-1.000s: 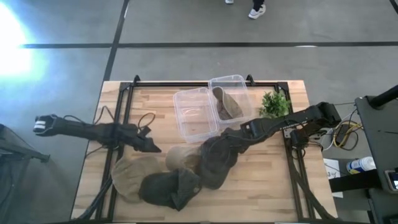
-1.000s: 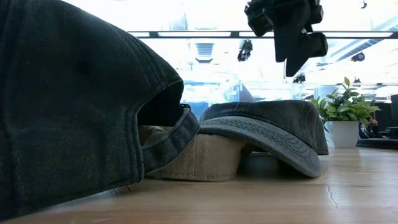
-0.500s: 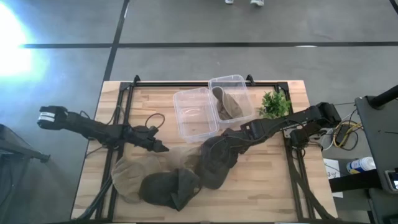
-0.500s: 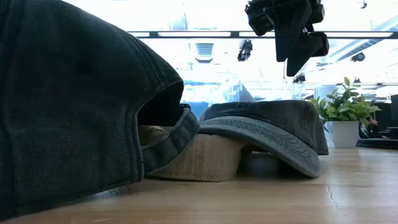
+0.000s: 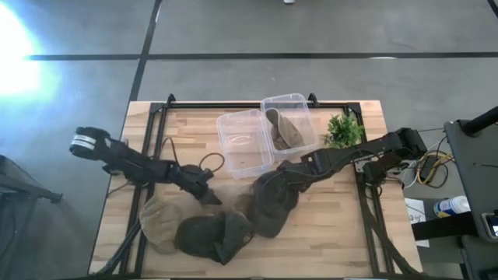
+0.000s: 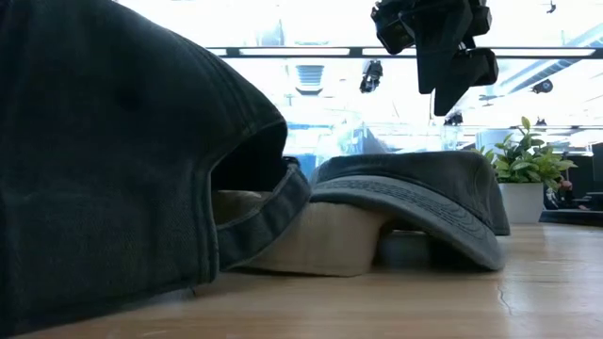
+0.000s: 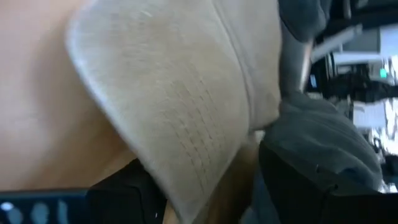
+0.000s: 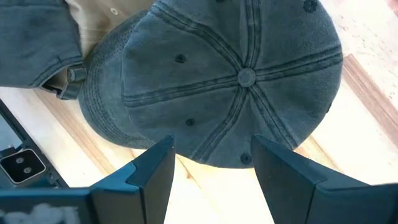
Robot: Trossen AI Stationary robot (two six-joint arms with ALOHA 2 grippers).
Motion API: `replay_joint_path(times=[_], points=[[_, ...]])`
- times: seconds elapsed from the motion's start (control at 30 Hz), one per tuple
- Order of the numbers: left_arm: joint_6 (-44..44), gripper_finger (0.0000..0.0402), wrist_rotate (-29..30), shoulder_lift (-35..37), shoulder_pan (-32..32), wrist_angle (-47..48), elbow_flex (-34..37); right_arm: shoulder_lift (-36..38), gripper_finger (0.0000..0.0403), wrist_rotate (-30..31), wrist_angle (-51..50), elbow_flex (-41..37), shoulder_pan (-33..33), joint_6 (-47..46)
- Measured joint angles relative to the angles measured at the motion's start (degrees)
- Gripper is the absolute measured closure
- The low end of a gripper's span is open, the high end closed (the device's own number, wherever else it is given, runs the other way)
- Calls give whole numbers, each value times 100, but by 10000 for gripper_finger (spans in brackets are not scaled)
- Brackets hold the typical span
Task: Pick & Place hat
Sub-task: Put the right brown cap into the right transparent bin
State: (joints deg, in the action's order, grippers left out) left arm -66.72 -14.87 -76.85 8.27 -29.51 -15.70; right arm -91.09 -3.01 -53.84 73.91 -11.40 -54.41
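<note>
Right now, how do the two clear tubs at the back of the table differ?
The left clear tub looks empty, while the right clear tub holds a tan hat. The left tub sits nearer the pile of hats; the right tub sits farther back, next to the small plant. Both are clear, rounded-corner, lidless tubs, touching each other.

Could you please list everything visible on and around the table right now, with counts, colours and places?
Dark grey caps: two, one mid-table, one at the near edge.
Tan caps: three, one near-left, one under the left gripper, one in the far container.
Clear plastic containers: two, far centre.
Potted plant: one, green, far right.
Wooden table: one.
Left gripper: open around the tan cap's brim.
Right gripper: open, above the mid-table dark cap.
</note>
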Motion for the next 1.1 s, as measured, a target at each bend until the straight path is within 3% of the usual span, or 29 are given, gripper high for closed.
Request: replay_joint_path(times=[0.17,0.4,0.57,0.67,0.83,0.93,1.1], points=[[279,213,-262,-307,112,-29,-371,0,197,-2,-9,0,-9,70],[744,374,-226,-220,200,244,-733,10,197,-3,-20,3,-23,150],[1075,391,41,215,324,787,-997,62,197,28,6,153,-39,602],[1605,395,368,635,499,1734,-1437,97,197,256,23,357,-39,961],[2746,395,972,1002,958,4645,-2817,146,197,586,44,907,-37,1991],[3218,395,1259,981,1215,6208,-3794,146,197,622,42,1286,-24,2595],[3706,395,1839,709,1574,7711,-5277,146,197,669,70,1990,37,3600]])
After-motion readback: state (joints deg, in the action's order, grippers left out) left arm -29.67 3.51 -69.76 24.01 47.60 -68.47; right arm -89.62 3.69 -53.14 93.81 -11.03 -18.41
